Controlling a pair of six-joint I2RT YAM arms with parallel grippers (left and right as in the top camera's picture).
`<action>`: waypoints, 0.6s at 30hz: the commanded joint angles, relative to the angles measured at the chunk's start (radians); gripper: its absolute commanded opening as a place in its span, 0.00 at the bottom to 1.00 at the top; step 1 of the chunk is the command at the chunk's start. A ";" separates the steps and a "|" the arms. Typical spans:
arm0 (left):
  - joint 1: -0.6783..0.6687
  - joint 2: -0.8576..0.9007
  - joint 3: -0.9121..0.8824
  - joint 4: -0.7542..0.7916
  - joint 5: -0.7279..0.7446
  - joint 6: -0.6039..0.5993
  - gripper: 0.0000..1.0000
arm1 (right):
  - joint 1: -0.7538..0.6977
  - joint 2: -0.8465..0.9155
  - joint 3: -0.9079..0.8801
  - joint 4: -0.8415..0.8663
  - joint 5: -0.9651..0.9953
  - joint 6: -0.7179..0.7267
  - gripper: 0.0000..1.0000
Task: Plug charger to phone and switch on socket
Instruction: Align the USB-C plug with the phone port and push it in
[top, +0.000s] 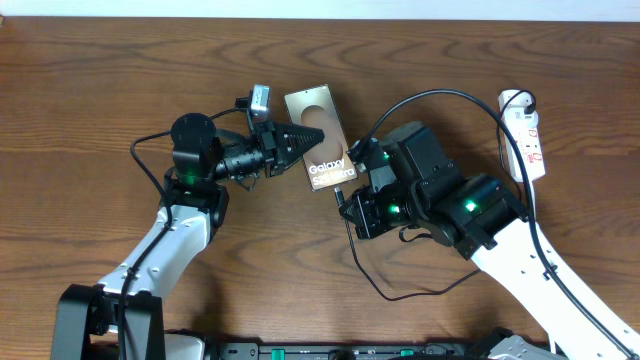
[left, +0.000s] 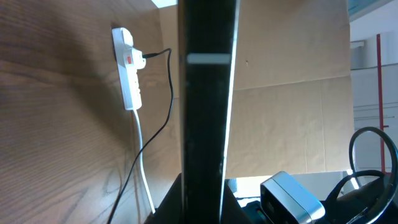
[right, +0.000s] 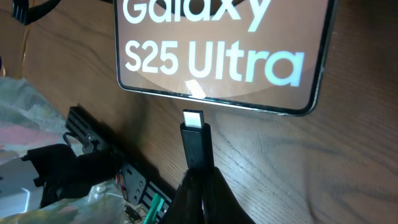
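While my left tool (top: 303, 141) clamps the phone (right: 224, 59) by its side edge, my right tool (right: 199, 182) pinches the charger (right: 194, 140) plug, tip just beside the phone's bottom edge, perhaps touching.

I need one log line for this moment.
left end effector: holds phone | right end effector: holds charger, not inserted | socket: untouched

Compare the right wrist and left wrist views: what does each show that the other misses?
Only right wrist: the charger connector in the right pincer, tip close to the phone's lettered end. Only left wrist: the socket with a black cable plugged in, and its white cord. Both: the phone, edge-on in the left view, and the wooden table.
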 joint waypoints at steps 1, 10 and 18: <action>0.000 -0.012 0.017 0.024 0.023 0.014 0.07 | -0.004 -0.002 -0.004 0.000 0.002 0.018 0.01; 0.000 -0.012 0.017 0.023 0.019 0.013 0.07 | -0.003 -0.002 -0.004 -0.007 0.002 0.044 0.01; 0.000 -0.012 0.017 0.023 0.019 0.001 0.07 | -0.003 0.010 -0.004 -0.004 0.001 0.051 0.01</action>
